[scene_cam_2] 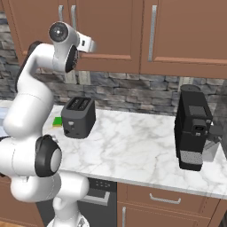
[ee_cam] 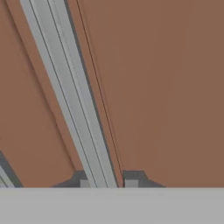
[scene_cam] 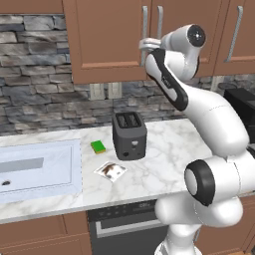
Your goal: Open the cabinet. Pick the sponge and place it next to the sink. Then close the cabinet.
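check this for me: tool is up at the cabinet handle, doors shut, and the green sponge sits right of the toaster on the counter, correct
Not quite. The left base view shows the green sponge left of the toaster, between it and the sink. The rest stands: the tool is closed around a handle of the cabinet, and the doors are shut.

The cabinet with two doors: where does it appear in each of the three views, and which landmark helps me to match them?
Left base view: the cabinet is at the top centre, above the toaster.
Right base view: top left, behind the arm's upper joint.
Hand view: its brown door seen close up, behind the fingers.
Shared landmark: the silver bar handle, vertical in both base views, slanted between the fingers in the hand view.
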Robot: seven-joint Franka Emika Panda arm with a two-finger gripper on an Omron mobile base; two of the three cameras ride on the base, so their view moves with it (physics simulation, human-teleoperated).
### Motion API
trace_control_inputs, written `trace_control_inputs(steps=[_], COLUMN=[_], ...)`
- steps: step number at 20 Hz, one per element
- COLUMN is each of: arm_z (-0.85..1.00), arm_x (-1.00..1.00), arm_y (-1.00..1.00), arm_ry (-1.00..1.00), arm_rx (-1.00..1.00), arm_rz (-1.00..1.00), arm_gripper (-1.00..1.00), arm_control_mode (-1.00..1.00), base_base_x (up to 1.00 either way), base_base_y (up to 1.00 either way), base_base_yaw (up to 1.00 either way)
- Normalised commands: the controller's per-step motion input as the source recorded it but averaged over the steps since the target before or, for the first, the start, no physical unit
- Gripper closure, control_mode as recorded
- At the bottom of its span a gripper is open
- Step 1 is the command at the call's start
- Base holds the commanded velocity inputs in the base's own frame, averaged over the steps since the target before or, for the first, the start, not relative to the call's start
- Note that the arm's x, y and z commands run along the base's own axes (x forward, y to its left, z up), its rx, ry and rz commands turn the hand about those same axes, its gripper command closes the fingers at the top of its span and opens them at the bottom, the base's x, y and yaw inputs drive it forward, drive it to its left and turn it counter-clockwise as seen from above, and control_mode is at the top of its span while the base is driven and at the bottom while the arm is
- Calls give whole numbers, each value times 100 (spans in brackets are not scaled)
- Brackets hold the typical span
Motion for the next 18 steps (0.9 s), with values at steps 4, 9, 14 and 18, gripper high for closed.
trace_control_inputs(steps=[4,9,14,18], arm_z=[-3,0,0,0], arm_x=[-28,-39,-38,-35], arm_y=[-19,-25,-28,-28], arm_ry=[0,-2,-2,-1], arm_rx=[0,0,0,0], arm_rz=[0,0,0,-1], arm_gripper=[100,100,100,100], arm_control_mode=[-100,-100,-100,-100], base_base_x=[0,0,0,0], base_base_y=[0,0,0,0], base_base_yaw=[0,0,0,0])
